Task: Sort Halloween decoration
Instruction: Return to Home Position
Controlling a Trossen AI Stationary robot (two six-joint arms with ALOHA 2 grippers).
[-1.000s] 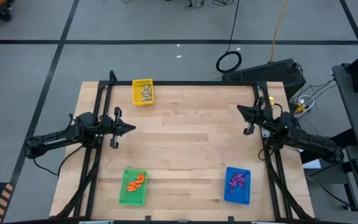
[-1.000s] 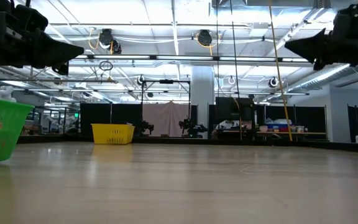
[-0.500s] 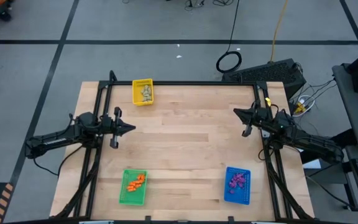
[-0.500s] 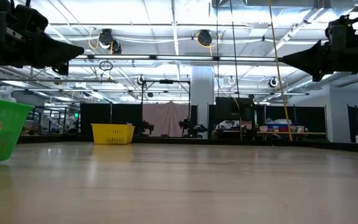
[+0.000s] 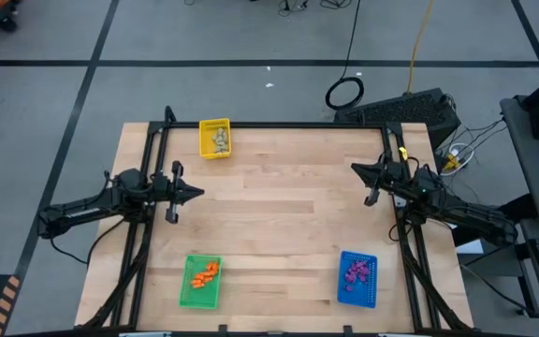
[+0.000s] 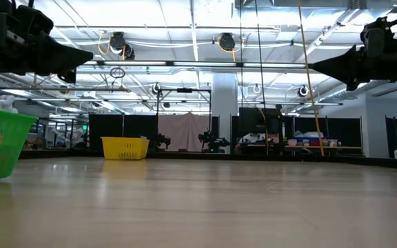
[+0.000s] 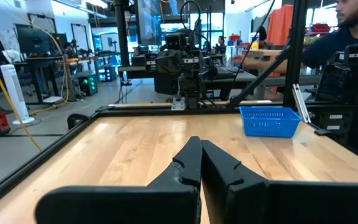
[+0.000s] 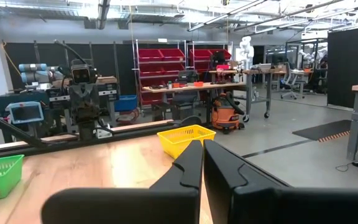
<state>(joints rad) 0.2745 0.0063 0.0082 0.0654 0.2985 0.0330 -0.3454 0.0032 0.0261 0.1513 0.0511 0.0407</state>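
Apart, left tool (image 5: 197, 194) and right tool (image 5: 356, 169), both closed tight.

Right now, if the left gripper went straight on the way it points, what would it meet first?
The left gripper, jaws shut, points across bare table; the way looks free until the right gripper, which faces it at what seems a similar height. The blue tray lies aside.

A light wooden table (image 5: 288, 206) carries three plastic trays, set well apart. A yellow tray (image 5: 203, 140) sits at the edge shown uppermost in the high view, left of centre. Near the opposite edge sit a green tray (image 5: 199, 298) on the left and a blue tray (image 5: 356, 298) on the right.
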